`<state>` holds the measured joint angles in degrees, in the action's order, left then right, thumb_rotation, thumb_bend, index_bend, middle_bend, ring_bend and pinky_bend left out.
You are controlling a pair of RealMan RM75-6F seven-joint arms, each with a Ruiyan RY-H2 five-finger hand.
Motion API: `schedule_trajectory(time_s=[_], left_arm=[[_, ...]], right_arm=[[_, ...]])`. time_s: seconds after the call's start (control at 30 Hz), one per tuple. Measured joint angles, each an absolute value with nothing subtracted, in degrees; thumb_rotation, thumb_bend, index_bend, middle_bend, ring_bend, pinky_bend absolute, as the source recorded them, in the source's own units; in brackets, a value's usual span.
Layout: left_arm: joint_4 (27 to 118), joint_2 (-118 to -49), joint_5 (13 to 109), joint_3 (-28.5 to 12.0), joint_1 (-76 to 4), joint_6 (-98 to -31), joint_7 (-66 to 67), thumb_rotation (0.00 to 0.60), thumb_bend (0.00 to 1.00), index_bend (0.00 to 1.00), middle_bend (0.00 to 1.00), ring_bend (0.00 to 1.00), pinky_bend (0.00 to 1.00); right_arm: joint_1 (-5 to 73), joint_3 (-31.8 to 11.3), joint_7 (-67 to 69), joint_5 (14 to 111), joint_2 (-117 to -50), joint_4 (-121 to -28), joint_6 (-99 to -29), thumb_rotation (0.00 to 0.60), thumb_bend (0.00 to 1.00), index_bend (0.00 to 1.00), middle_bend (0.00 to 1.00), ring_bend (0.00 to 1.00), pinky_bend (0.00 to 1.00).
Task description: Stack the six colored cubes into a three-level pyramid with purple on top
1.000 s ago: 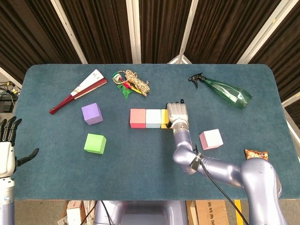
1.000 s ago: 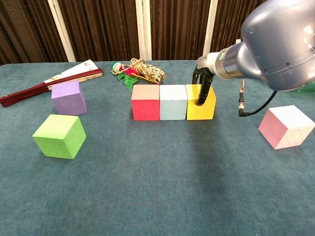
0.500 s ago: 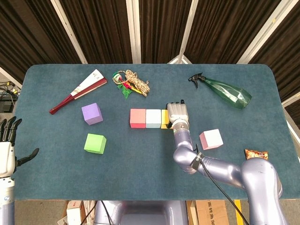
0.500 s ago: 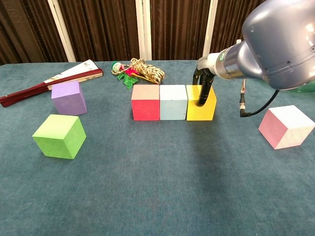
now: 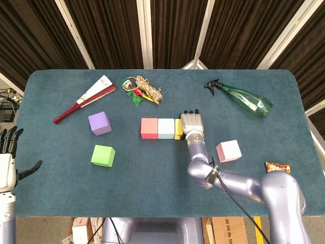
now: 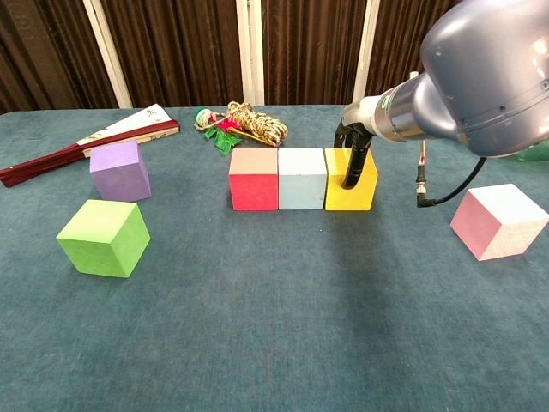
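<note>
**Inspector A:** What is changing at the base row?

**Inspector B:** Very little. The right hand [image 5: 192, 123] is still sitting over the yellow cube [image 6: 349, 181], dark fingers [image 6: 354, 163] draped down its front; a true grip I cannot tell. Red cube [image 6: 254, 180], light blue cube [image 6: 302, 178] and yellow are staying flush.

**Inspector A:** Meaning?

**Inspector B:** Bottom level is likely being finished. Pink cube [image 6: 498, 220], green cube [image 6: 104, 237] and purple cube [image 6: 120, 170] are lying apart, unstacked. The left hand [image 5: 8, 157] is waiting off-table, fingers spread, empty.

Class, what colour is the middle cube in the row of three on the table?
Pale blue: the middle cube sits between red and yellow ones, clearest in the chest view.
</note>
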<state>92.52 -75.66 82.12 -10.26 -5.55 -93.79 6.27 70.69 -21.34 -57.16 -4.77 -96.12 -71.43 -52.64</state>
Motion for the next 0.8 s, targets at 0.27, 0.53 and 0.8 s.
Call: schedule_trajectory(time_s=[0.27, 0.53, 0.8], left_arm=[[92.6, -75.7, 82.0, -10.3, -5.6, -93.6, 6.5, 0.6, 0.17, 0.13, 0.05, 0.0, 0.0], [92.5, -75.8, 82.0, -10.3, -5.7, -93.6, 6.6, 0.6, 0.17, 0.13, 0.05, 0.0, 0.0], [92.5, -75.8, 82.1, -10.1, -5.8, -93.3, 6.6, 0.6, 0.17, 0.13, 0.05, 0.0, 0.0]], right_arm=[[71.0, -21.2, -58.0, -6.0, -95.5, -72.0, -52.4, 0.6, 0.25, 0.18, 0.08, 0.08, 0.0], [71.2, -20.8, -59.0, -7.6, -94.5, -72.7, -52.1, 0.6, 0.25, 0.13, 0.06, 0.06, 0.0], [71.1, -20.5, -60.4, -9.4, -91.0, -77.1, -53.5, 0.6, 0.25, 0.11, 0.04, 0.05, 0.0]])
